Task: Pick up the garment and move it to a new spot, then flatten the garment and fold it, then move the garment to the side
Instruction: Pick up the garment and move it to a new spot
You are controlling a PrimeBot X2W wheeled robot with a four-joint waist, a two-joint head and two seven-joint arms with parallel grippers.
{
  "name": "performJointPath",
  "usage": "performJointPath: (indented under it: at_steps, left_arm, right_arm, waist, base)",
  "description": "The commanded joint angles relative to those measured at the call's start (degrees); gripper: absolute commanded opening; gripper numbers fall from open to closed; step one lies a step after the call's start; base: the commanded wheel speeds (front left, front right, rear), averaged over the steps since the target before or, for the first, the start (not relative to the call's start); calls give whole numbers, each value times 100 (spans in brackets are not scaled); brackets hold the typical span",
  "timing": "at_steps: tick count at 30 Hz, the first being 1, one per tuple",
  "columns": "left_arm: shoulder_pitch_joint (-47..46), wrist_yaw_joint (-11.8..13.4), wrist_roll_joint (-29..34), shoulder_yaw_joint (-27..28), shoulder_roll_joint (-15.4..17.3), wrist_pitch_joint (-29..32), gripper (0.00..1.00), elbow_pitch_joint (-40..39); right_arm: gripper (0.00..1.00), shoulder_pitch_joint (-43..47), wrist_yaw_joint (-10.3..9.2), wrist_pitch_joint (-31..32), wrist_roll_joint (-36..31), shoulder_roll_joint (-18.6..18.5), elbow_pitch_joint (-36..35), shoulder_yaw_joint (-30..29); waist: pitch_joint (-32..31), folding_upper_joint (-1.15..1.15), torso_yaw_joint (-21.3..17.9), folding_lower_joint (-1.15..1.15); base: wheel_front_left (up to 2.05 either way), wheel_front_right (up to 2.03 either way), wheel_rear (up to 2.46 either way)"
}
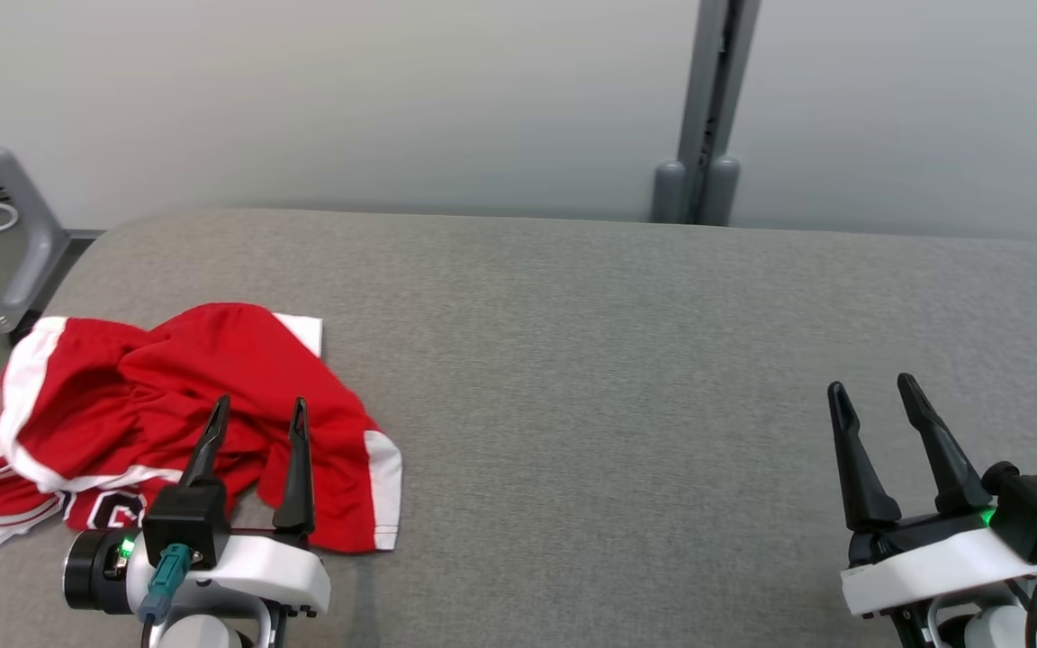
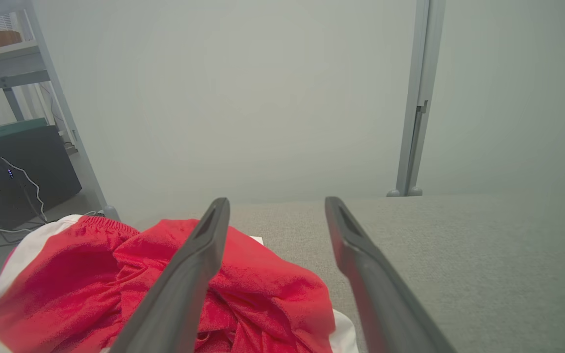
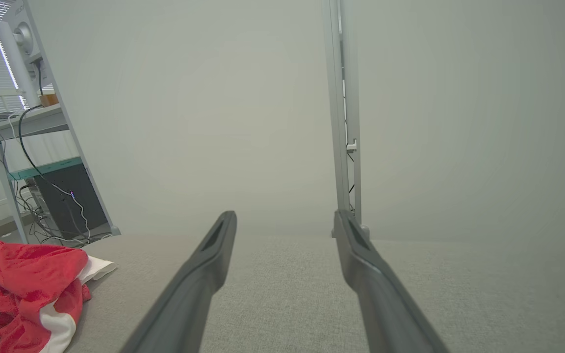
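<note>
The garment [image 1: 167, 405] is a red piece with white trim and a dark letter print, lying crumpled at the left end of the grey table [image 1: 617, 360]. Part of it hangs over the table's left edge. My left gripper [image 1: 257, 409] hovers open over its near right part, fingers apart with nothing between them. In the left wrist view the garment [image 2: 91, 274] lies under and left of that gripper [image 2: 275, 206]. My right gripper [image 1: 874, 391] stands open at the table's near right, far from the cloth. The right wrist view has the garment [image 3: 17, 284] at its lower left and the open gripper [image 3: 285, 220] over bare table.
A grey post [image 1: 707, 108] rises behind the table against a pale wall. A grey frame leg [image 1: 28, 234] and cables stand off the table's left end. A dark box with small lights [image 2: 17, 171] sits on the floor beyond that end.
</note>
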Motion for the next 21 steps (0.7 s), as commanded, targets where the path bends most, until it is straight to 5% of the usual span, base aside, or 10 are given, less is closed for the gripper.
performJointPath:
  at_steps: [1, 21]
  left_arm:
    - [-62, 22, -10, 13, 22, -18, 100, -4]
    - [82, -1, -111, 106, 22, -18, 100, 34]
  right_arm:
    - [100, 62, 13, -11, 44, -26, 32, 25]
    - [100, 107, 13, -11, 233, -94, 81, 230]
  waist:
    - [-13, 0, 182, 0]
    - [-48, 0, 1542, 0]
  base:
    - [0, 0, 0]
    - [0, 0, 0]
